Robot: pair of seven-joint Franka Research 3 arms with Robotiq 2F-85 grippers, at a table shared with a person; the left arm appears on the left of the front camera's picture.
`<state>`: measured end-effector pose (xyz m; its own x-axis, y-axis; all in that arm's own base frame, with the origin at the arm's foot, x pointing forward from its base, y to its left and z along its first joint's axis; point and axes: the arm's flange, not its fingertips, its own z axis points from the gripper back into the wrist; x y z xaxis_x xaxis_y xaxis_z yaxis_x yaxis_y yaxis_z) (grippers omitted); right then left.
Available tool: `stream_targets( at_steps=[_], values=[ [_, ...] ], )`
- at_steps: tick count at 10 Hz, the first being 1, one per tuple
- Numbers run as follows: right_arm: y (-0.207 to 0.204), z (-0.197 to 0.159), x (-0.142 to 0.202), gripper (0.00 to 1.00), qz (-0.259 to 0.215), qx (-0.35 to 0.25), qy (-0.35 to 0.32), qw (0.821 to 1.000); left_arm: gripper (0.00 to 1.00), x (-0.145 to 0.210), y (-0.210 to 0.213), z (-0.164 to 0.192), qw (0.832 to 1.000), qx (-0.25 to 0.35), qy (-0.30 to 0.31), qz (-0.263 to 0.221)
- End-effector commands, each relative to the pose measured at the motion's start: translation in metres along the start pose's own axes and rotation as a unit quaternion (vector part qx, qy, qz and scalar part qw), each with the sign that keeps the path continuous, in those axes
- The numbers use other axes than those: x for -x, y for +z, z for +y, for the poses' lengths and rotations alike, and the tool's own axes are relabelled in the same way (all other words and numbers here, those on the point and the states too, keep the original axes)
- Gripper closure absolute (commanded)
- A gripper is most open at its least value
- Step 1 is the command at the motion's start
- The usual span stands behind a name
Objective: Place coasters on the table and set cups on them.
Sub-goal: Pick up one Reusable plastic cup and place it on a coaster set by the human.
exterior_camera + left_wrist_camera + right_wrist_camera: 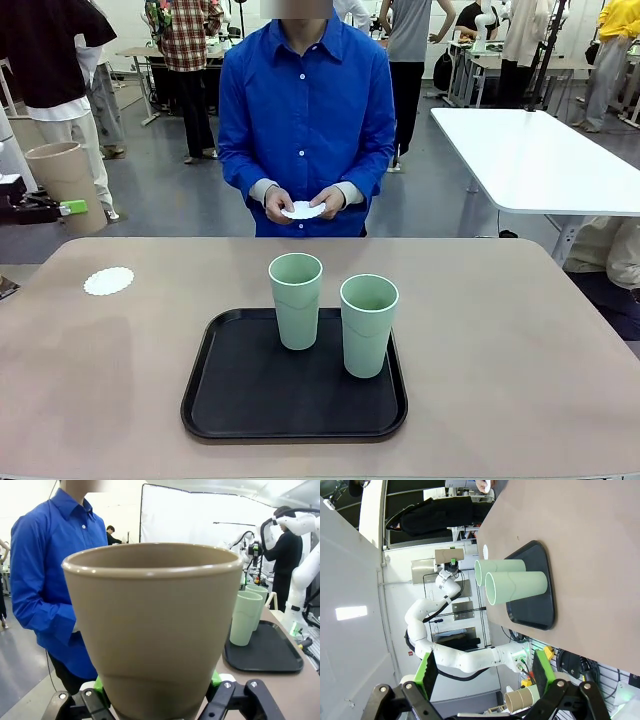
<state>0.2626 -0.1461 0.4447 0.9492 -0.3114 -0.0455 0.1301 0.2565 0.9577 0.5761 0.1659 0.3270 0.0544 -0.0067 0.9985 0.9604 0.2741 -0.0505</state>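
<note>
Front view: one coaster [108, 281] lies flat on the tabletop [500, 340], on the side of my left claw [157, 684], well apart from the mint cups [296, 300] on the black tray [230, 400]. Left wrist view: left claw clamped on the upright tan cup [155, 625]; I judge it best lowered plumb, centred on that coaster, and released only once seated. Right wrist view: my right claw [485, 670] stands apart, empty, with the tray well ahead of it.

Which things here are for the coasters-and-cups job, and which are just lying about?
For the job: tan cup in the left hand, two green cups, coaster on the table, coaster held by the person.
Lying about: black tray, white table.
</note>
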Motion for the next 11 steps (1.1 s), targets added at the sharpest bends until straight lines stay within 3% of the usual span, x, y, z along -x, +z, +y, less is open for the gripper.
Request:
stream_targets(
  at_steps=[1,3,6,11],
  values=[
    [0.0,0.001,0.0,0.0,-0.002,-0.01,0.003,1.0,0.18,0.012,0.001,0.009,0.999,0.012,-0.028,0.021],
    [0.0,0.001,0.0,0.0,-0.002,-0.01,0.003,1.0,0.18,0.033,0.004,0.015,0.998,0.017,-0.04,0.037],
    [0.0,0.001,0.0,0.0,-0.002,-0.01,0.003,1.0,0.18,0.067,0.005,0.021,0.998,0.042,0.001,0.051],
    [0.0,0.001,0.0,0.0,-0.002,-0.01,0.003,1.0,0.18,0.093,-0.001,0.019,0.996,0.072,0.02,0.039]
  ],
)
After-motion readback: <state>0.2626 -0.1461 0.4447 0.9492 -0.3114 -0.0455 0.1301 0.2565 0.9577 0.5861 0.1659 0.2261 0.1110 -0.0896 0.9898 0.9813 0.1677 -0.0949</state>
